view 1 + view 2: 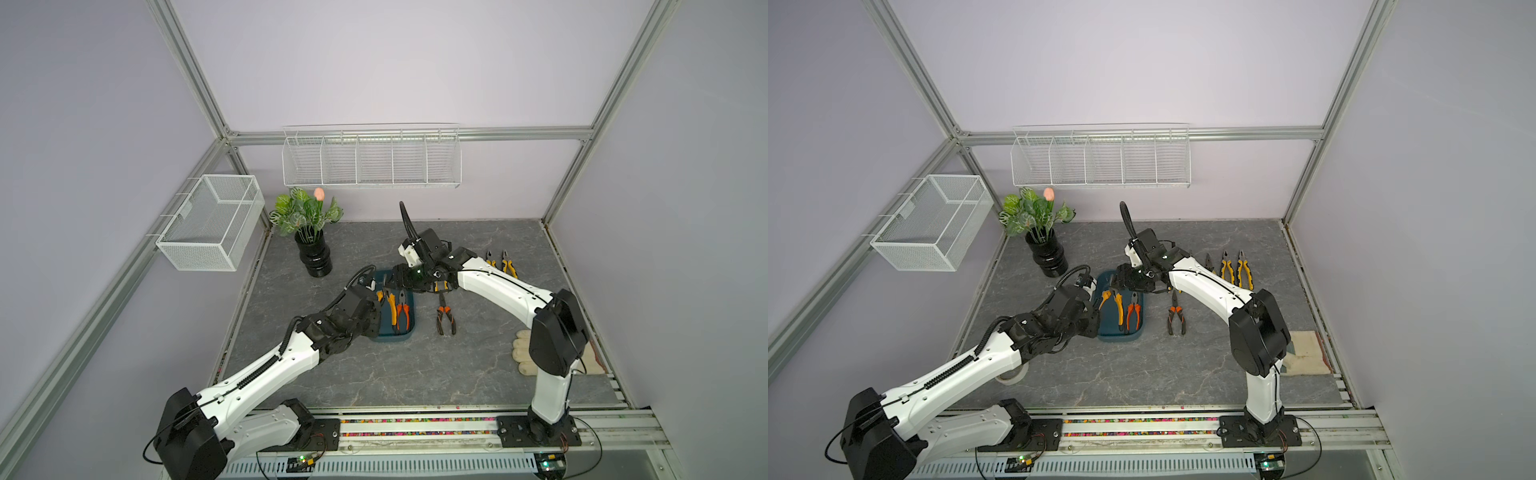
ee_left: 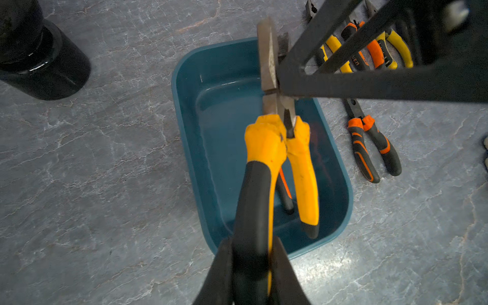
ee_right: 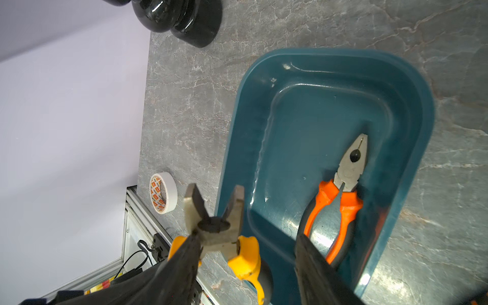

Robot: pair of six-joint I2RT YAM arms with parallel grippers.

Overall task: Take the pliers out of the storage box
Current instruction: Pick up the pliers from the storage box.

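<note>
Where the dark teal storage box (image 2: 200,111) sits on the grey table (image 1: 374,374), yellow-and-black pliers (image 2: 274,148) are held above it, the grey metal nose spread in a V and the handles splayed. The long axis is run along the box's length, nose turned towards the back wall (image 1: 415,83). One handle is clamped tight by the left gripper (image 2: 250,264). The right gripper (image 3: 248,243) is held wide, one finger either side of the nose; contact cannot be told. Orange-handled pliers (image 3: 340,206) are laid flat inside the box.
</note>
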